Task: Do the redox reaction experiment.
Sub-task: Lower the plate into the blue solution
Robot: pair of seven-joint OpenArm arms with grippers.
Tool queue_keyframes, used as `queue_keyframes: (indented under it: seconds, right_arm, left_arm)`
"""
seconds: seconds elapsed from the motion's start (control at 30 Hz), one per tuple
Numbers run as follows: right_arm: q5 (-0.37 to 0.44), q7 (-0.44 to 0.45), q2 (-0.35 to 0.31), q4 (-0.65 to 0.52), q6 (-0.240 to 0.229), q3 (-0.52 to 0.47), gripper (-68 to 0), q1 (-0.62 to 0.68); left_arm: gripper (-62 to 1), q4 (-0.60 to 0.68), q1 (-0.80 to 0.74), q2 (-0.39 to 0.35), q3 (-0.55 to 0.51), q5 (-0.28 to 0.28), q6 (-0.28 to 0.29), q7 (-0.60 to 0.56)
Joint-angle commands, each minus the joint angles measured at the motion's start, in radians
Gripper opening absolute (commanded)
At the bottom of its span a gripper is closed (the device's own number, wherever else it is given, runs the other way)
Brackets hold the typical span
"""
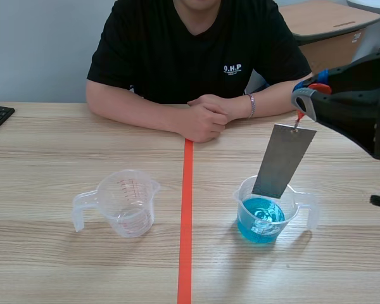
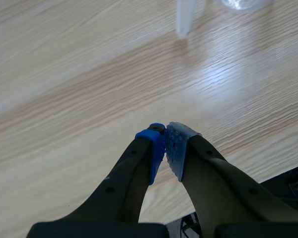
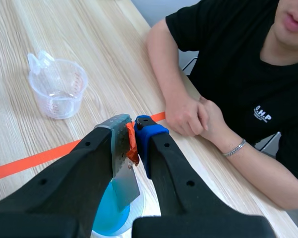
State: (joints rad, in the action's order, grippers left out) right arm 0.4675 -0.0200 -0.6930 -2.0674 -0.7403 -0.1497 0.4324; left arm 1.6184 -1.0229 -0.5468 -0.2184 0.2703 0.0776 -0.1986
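Plate point(image 1: 282, 161) hangs tilted just above the blue-solution cup point(image 1: 292, 212), pinched in your right gripper point(image 3: 133, 135); lowered askew, its edge could catch the rim and tip the cup. Left gripper point(image 2: 165, 144) closed, empty.

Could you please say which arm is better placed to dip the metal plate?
Right: the right gripper is shut on the flat grey metal plate, hanging over the clear plastic cup of blue liquid. The left gripper is shut on nothing.
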Motion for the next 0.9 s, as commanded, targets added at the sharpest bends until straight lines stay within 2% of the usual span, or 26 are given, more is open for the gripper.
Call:
queue_keyframes:
  seconds: [0.0,0.23,0.53,0.87]
  right_arm:
    - [0.003,0.026,-0.011,0.011,-0.005,-0.002,-66.0,-0.014]
    - [-0.064,0.077,-0.01,0.069,-0.005,0.042,-66.0,-0.026]
    - [-0.116,0.125,-0.01,0.215,-0.005,0.151,-66.0,-0.118]
    - [-0.245,0.165,0.062,0.373,-0.005,0.254,-66.0,-0.232]
  left_arm:
    - [-56.3,0.009,-0.002,0.027,0.005,0.008,-0.015,-0.014]
    - [-56.3,0.004,-0.03,0.114,0.005,0.006,-0.093,-0.005]
    - [-56.3,0.004,-0.029,0.12,0.005,0.007,-0.09,0.038]
    - [-56.3,0.004,-0.029,0.12,0.005,0.007,-0.09,0.038]
